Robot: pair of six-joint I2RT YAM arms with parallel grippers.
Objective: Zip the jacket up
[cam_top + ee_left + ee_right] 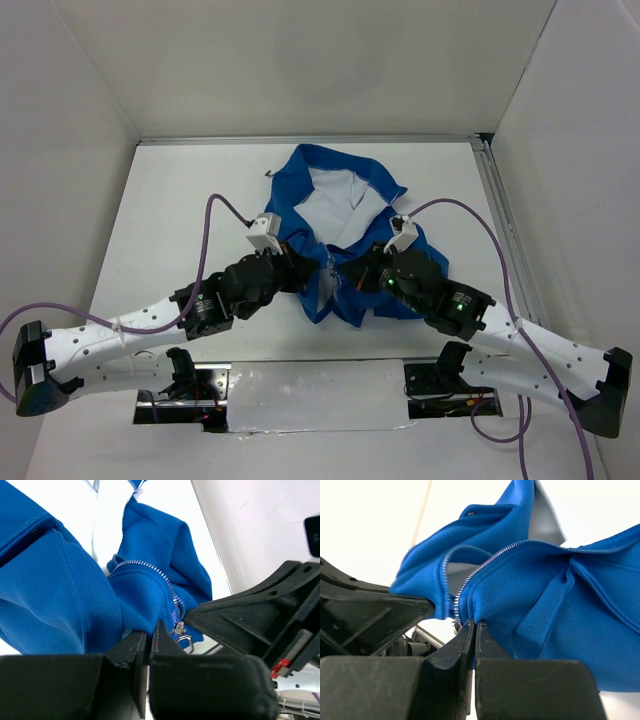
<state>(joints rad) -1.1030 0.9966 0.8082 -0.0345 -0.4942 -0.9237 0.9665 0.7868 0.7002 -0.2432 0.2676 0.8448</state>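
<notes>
The royal-blue jacket (345, 225) lies bunched in the middle of the table, collar far, white lining (335, 205) showing. My left gripper (300, 268) is shut on the jacket's bottom hem on the left side of the opening; in the left wrist view (150, 639) the fabric (75, 590) is pinched between the jaws, with the metal zipper slider and pull (181, 632) just right of the tips. My right gripper (362, 266) is shut on the opposite hem; in the right wrist view (475, 626) it pinches blue fabric (540, 605) beside the zipper teeth (480, 570).
White walls enclose the table on three sides, with a metal rail (505, 230) along the right edge. A reflective strip (310, 395) lies at the near edge between the arm bases. Purple cables (205, 250) loop off both arms. The other arm's black body (260, 615) is close beside the left gripper.
</notes>
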